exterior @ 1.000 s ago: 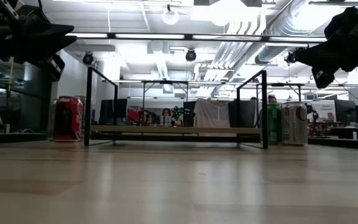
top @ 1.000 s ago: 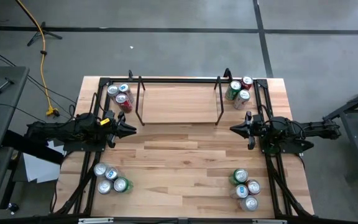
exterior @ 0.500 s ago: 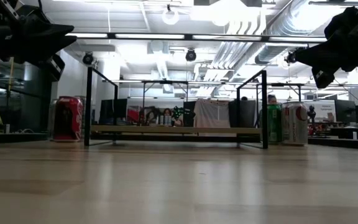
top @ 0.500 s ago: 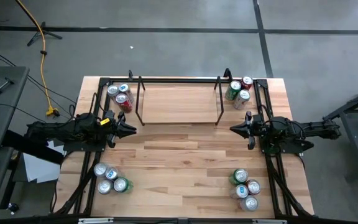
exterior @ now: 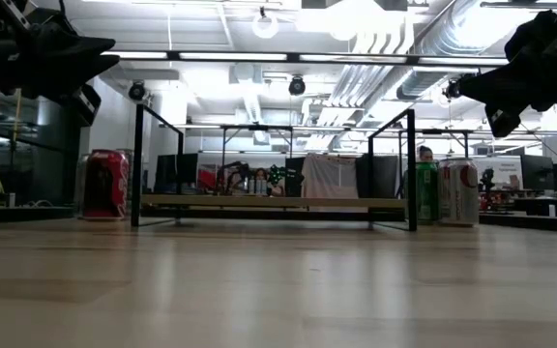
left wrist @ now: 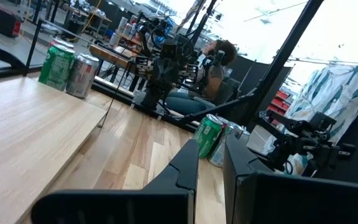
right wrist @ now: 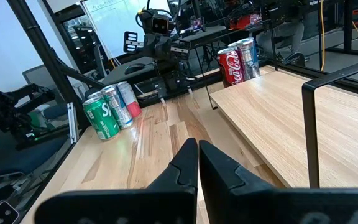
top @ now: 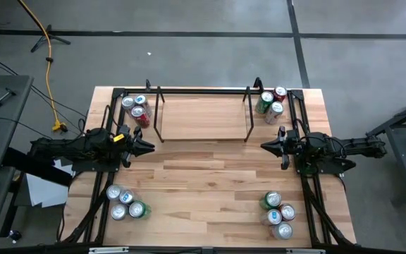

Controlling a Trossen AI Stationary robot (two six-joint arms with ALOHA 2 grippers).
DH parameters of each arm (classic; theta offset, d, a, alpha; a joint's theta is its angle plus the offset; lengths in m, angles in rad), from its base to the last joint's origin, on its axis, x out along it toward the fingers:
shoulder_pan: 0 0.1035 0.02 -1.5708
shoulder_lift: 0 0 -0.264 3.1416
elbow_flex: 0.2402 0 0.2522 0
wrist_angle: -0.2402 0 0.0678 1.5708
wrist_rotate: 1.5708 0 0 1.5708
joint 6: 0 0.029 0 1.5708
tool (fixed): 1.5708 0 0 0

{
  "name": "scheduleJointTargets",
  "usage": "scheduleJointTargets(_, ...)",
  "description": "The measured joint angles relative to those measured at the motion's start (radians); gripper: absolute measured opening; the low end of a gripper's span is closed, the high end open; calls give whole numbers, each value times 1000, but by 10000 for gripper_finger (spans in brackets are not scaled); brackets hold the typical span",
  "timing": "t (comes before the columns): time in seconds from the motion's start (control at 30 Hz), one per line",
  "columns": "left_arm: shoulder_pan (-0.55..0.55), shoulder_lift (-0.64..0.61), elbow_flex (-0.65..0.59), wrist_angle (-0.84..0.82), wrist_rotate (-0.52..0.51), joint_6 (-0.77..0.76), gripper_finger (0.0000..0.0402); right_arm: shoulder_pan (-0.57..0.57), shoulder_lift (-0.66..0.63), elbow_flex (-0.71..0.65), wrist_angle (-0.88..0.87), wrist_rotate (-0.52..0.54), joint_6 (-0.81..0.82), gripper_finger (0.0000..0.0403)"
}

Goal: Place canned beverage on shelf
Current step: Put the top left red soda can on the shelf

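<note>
Shelf [top: 203,116]: black rod frame, light wood base.

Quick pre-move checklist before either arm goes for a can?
1. Shelf free of cans: ok.
2. Left claw shut, holding nothing: not ok for a pick, open it first.
3. Right claw shut, holding nothing: not ok, same.
4. Cans upright in all four corner clusters, for example near left cans: ok.
5. Wood between the claws and the shelf unobstructed: ok.
</note>
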Motion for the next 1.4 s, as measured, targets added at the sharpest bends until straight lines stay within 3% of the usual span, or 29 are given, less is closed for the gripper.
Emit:
scheduleJointTargets(0.17,0,0,0,1,-10,-170,3,0,0,0,0,0,0,0)
scheduleJointTargets(0.33,0,4,0,97,-168,-233,8,0,0,0,0,0,0,0)
scheduleJointTargets(0.53,0,50,127,127,-303,-187,69,0,0,0,0,0,0,0)
scheduleJointTargets(0.8,4,287,511,-246,-501,-51,206,0,0,0,0,0,0,0)
scheduleJointTargets(0.93,41,458,714,-441,-569,4,254,0,0,0,0,0,0,0)
scheduleJointTargets(1.07,121,630,879,-594,-665,22,276,0,0,0,0,0,0,0)
scheduleJointTargets(1.2,261,784,1011,-763,-744,-72,278,0,0,0,0,0,0,0)
scheduleJointTargets(1.3,387,866,1102,-898,-727,-178,277,0,0,0,0,0,0,0)
scheduleJointTargets(1.4,509,934,1171,-1020,-629,-231,277,0,0,0,0,0,0,0)
